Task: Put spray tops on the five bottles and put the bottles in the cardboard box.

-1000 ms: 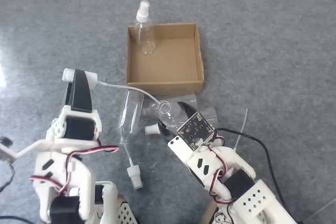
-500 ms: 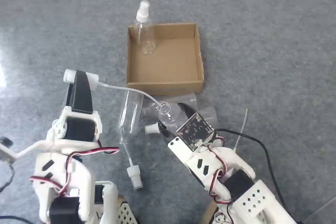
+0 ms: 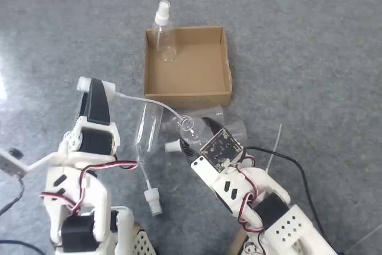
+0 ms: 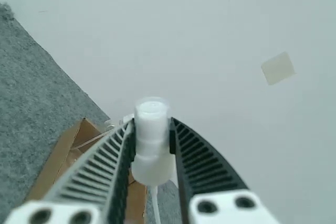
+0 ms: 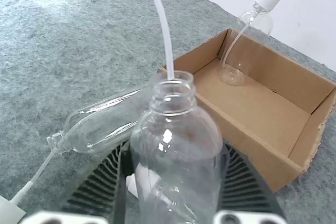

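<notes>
My left gripper [image 3: 91,89] [image 4: 152,132] is shut on a white spray top [image 3: 88,84] [image 4: 152,129], held above the table. The top's thin tube [image 3: 149,101] [image 5: 159,22] arcs across to the open mouth [image 5: 172,81] of a clear bottle [image 3: 190,127] [image 5: 176,145]. My right gripper [image 3: 200,128] [image 5: 173,182] is shut on that bottle, just in front of the cardboard box [image 3: 156,91] [image 5: 294,106]. One bottle with a spray top [image 3: 163,28] [image 5: 253,30] stands in the box's far left corner.
A clear bottle [image 3: 147,132] [image 5: 100,124] lies on the grey mat to the left of the held one. Loose spray tops [image 3: 153,199] [image 3: 172,146] lie near it. More clear bottles [image 3: 234,127] and a loose tube [image 3: 273,147] lie to the right.
My left gripper with the spray top has shifted slightly to the right, towards the held bottle. The right arm and its bottle have stayed put.
</notes>
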Robot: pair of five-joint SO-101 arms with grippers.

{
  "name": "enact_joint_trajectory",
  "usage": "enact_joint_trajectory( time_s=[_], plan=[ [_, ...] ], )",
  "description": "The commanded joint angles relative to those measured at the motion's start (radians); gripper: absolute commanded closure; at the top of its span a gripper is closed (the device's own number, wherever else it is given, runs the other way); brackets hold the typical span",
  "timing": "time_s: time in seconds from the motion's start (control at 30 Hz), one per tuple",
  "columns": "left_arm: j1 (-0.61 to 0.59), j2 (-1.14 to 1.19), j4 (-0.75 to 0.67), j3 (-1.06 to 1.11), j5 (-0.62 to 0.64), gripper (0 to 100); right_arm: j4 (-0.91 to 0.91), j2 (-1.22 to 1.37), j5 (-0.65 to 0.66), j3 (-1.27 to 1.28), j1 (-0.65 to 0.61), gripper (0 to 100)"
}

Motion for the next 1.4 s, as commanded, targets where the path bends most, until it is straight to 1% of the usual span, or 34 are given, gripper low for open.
enact_joint_trajectory(
  time_s=[0.0,0.13,0.3,0.43,0.73,0.9,1.23,1.37],
  plan=[
    [0.002,-0.018,-0.037,-0.008,-0.011,99,-0.016,-0.008,0.012,-0.012,-0.005,88.7],
    [0.023,-0.018,-0.037,-0.007,-0.011,99,-0.016,-0.008,0.012,-0.012,-0.005,88.7],
    [0.081,-0.018,-0.025,-0.004,-0.057,99,-0.015,-0.008,0.012,-0.012,-0.005,88.7],
    [0.084,-0.018,-0.002,-0.005,-0.058,99,-0.015,-0.008,0.046,-0.012,-0.005,88.7],
    [0.087,-0.018,0.000,-0.002,-0.060,99,-0.015,-0.008,0.046,-0.008,-0.005,88.7],
    [0.152,-0.018,0.029,0.008,-0.126,99,-0.021,-0.008,0.051,-0.002,-0.005,88.7],
    [0.170,-0.018,0.035,0.013,-0.127,99,-0.024,-0.008,0.051,-0.002,-0.005,88.7],
    [0.229,-0.018,0.066,0.022,-0.132,99,-0.024,-0.008,0.051,-0.002,-0.005,88.7]
  ],
)
